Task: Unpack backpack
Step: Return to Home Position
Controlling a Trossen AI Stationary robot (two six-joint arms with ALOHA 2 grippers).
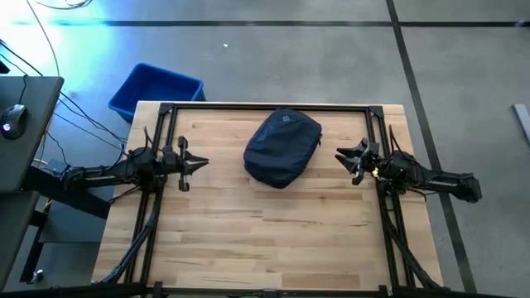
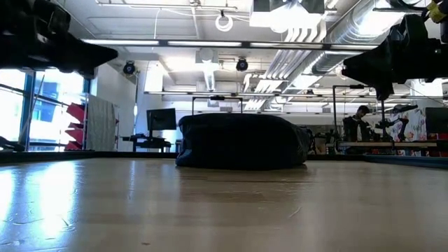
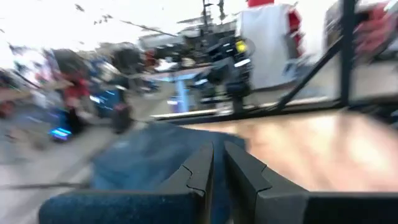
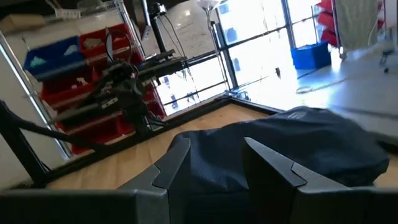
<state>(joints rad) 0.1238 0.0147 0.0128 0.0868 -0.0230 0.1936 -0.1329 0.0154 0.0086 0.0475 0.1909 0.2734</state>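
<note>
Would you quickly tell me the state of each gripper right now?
Left gripper: closed, empty, left of the dark navy soft fabric backpack.
Right gripper: open, holding nothing.

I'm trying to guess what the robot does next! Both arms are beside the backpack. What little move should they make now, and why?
Probably each arm should pull back toward its own side and rest. The backpack lies in the middle of the table and looks closed. The left gripper, fingers together, and the right gripper, fingers open, hang on either side of it, touching nothing.
</note>
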